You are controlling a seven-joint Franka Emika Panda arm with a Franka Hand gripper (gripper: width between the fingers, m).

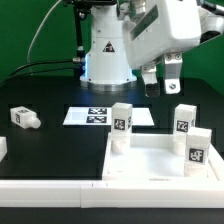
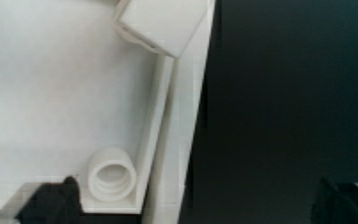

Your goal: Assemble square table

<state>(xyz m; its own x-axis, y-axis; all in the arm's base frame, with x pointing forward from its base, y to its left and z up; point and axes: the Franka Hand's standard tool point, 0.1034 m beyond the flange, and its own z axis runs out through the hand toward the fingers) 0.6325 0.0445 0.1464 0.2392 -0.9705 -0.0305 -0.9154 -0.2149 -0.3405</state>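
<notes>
So the black table (image 1: pixel 40 150) takes up basically the whole scene, green backdrop (image 1: pixel 20 30) behind it. The marker board (image 1: pixel 98 116) lies flat around the middle, 2 tags visible. A long white bar (image 1: pixel 50 190) runs along the table's 6 o'clock edge.

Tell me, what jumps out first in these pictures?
Three stubby white legs stand upright on a white square tabletop in the foreground, each with a black-and-white tag. A fourth leg lies alone on the dark table at the exterior view's left. The robot's gripper hangs above, holding nothing.
</notes>
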